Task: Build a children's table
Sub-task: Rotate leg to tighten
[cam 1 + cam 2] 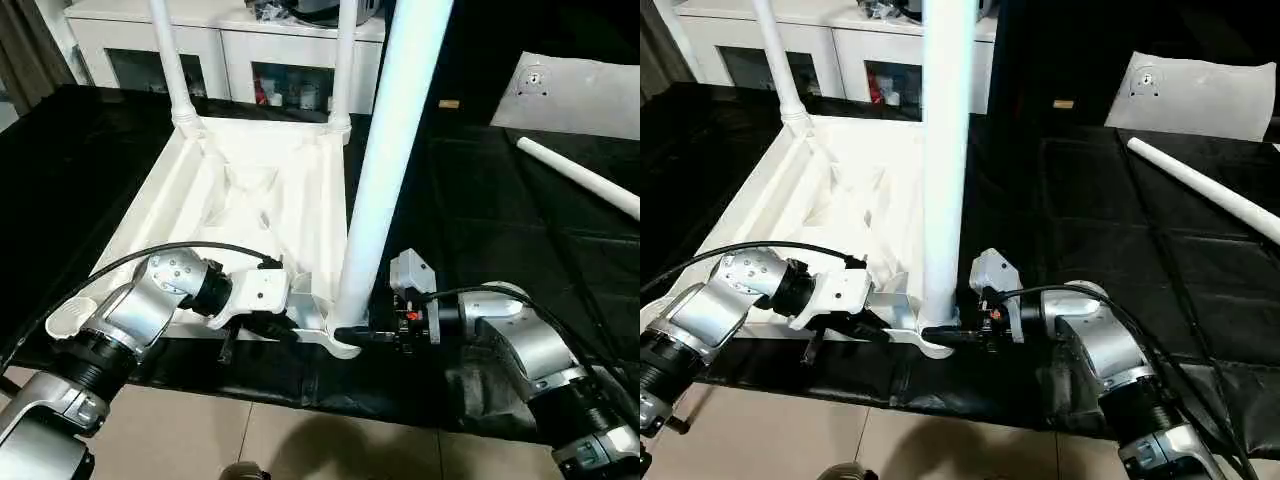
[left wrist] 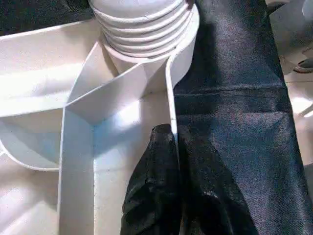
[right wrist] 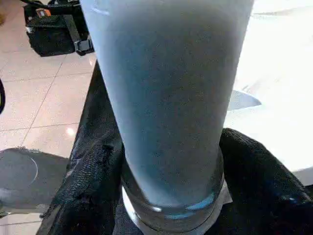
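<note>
We see the third leg (image 1: 385, 170) standing upright in the tabletop's (image 1: 250, 200) near right corner socket, its long axis vertical. Our right end effector (image 1: 352, 334) straddles its base, nearest and clenched; the left end effector (image 2: 172, 161) pinches the rim beside it.

A lived-in indoor room, most likely a home or a lab dressed as one, is suggested. A white cabinet (image 1: 225, 45) with glass doors is seen beyond the far edge of the counter (image 1: 500, 215), small items kept behind the glass. The counter is covered by quilted black cloth, and a floor of pale glossy tiles (image 3: 29, 98) is seen below.
</note>
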